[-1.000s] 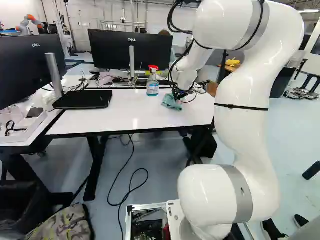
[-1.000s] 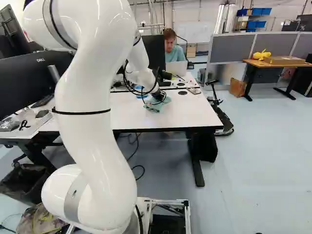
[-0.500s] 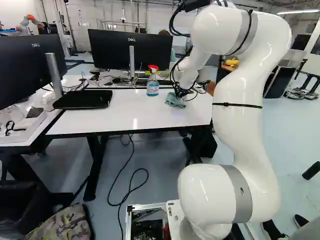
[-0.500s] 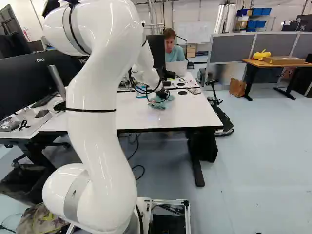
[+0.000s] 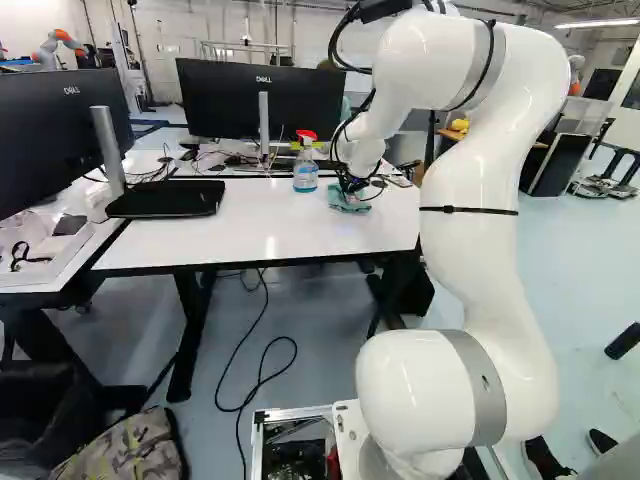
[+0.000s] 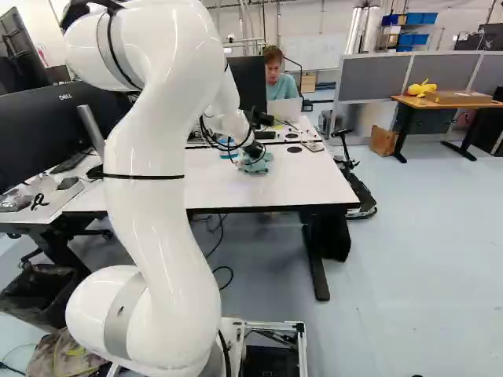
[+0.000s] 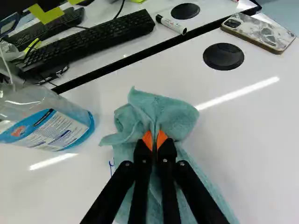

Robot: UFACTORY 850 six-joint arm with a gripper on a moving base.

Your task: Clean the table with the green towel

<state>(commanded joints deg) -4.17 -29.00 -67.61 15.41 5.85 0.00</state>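
Two orange-padded fingers [image 7: 160, 139] pinch a gathered fold of the green towel [image 7: 156, 109] on the white desk [image 5: 200, 240].
The black gripper [image 5: 353, 184] points down into the cloth, its fingers drawn nearly together, with towel bunched between them and more spread around and under them, by the far edge of that desktop, right of the middle of the left base view. Just beside the cloth, apart from it, stands the clear spray bottle [image 5: 306, 171] with its red-and-white trigger head. Near the towel, a blue pen mark [image 7: 111, 168] shows; across the dark seam lie a black keyboard [image 7: 93, 38] and a white marker [image 7: 171, 24].
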